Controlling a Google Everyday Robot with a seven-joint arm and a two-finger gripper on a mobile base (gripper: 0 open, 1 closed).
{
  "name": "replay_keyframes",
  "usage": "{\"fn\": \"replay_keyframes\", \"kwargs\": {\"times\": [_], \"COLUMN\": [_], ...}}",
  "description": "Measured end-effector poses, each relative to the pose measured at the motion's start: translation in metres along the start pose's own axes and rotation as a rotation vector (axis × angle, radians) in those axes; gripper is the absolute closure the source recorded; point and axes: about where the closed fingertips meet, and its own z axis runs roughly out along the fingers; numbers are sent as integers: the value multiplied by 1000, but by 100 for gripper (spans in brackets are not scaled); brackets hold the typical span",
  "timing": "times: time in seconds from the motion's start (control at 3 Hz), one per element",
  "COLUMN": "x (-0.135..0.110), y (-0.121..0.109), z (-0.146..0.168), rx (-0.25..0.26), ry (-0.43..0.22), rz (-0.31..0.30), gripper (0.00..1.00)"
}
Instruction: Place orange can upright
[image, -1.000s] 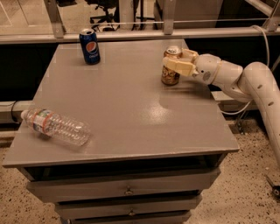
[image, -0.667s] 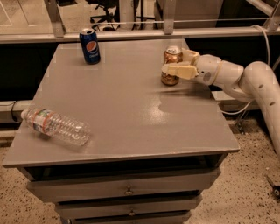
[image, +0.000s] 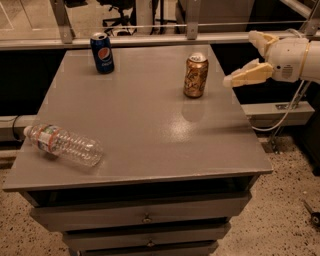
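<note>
grey table (image: 150, 125) bears upright orange can (image: 195, 75), spread pincer (image: 239, 58) beside.

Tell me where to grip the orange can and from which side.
Grip the orange can around the middle of its body, coming in level from the right. It stands upright near the right edge of the table with nothing close by, so its round sides are free. The hand hangs open just to its right.

On worktop (image: 150, 130): orange can (image: 195, 75) upright, far right. Beyond the right edge, hand (image: 240, 59) spread wide, apart from it. Pepsi can (image: 102, 52) far left; bottle (image: 64, 145) lying near left.
</note>
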Motion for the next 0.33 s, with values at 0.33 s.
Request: {"fn": "replay_keyframes", "kwargs": {"times": [0.33], "x": [-1], "y": [0], "z": [0], "rx": [-1], "ry": [-1], "rz": [-1], "gripper": [0]}}
